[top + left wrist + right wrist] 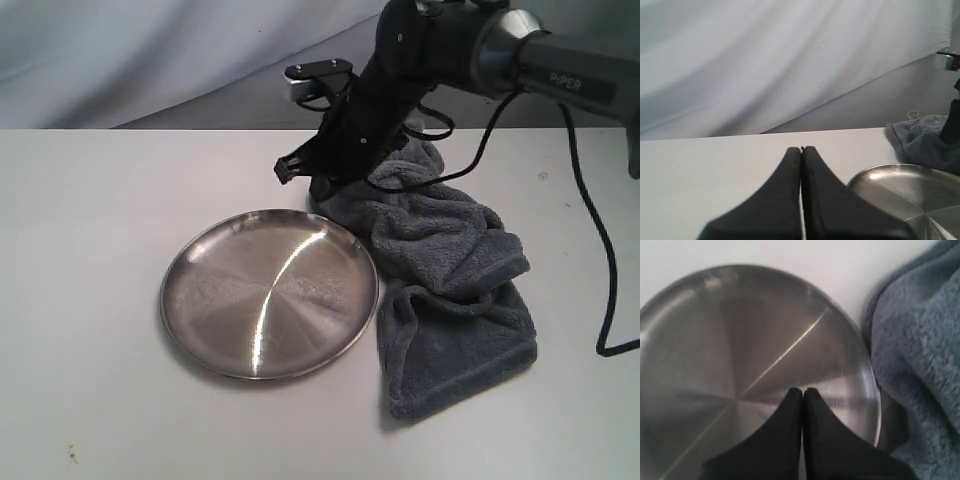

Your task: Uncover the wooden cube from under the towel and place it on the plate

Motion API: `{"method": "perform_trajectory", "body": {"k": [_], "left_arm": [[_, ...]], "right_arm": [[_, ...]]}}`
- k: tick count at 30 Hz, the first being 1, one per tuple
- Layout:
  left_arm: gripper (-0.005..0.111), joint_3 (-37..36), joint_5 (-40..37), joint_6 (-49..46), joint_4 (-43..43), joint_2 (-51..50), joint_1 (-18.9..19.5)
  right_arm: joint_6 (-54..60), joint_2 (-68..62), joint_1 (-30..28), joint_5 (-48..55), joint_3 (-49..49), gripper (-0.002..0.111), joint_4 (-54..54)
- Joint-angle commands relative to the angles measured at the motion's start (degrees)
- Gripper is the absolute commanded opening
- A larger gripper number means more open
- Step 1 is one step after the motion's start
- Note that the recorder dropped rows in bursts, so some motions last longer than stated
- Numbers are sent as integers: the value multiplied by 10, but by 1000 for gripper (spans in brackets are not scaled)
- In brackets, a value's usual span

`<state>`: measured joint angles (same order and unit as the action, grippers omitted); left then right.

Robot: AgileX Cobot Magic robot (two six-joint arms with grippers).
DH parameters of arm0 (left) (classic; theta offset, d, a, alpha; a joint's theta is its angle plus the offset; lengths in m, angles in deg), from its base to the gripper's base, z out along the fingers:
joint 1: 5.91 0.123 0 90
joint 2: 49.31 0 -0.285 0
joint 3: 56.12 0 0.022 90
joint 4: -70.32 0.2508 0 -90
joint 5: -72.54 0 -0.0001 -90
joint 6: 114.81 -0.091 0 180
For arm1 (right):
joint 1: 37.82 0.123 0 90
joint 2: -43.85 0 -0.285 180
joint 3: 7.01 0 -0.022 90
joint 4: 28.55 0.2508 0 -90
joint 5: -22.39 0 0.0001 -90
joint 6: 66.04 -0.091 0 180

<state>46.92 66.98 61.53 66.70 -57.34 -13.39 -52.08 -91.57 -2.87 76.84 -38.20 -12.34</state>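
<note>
The wooden cube shows in no view, and where it sits under the towel (450, 290) cannot be told. The towel is a blue-grey plush cloth lying bunched and folded on the white counter (100, 300). In the exterior view its long axis runs from the far middle of the counter toward the near right, and the near end is folded into a broad flat flap. Its left edge lies right against the plate (270, 290), touching or just short of the rim. The plate is round and shiny, sits left of the towel and holds nothing.

The right end effector (290, 168) hangs over the far end of the towel, just beyond the plate's far rim and angled down toward the plate. In the right wrist view its two fingers are pressed together with nothing between them (802, 390), above the plate (740, 340) with the towel (920, 340) alongside.

The left end effector (801, 148) is likewise closed and empty, high over bare counter. The plate's rim (910, 190) is near it and the towel (920, 135) lies beyond.
</note>
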Motion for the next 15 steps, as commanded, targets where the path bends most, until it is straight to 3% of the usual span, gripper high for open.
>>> {"method": "perform_trajectory", "body": {"k": [1,8,15], "left_arm": [[0,-3,6,1,-1,2,1],[0,-3,6,1,-1,2,1],[0,-3,6,1,-1,2,1]], "right_arm": [[16,58,-1,-16,90,0,-7],[19,171,-16,-138,295,0,-17],[10,207,-123,-215,389,0,-16]]}}
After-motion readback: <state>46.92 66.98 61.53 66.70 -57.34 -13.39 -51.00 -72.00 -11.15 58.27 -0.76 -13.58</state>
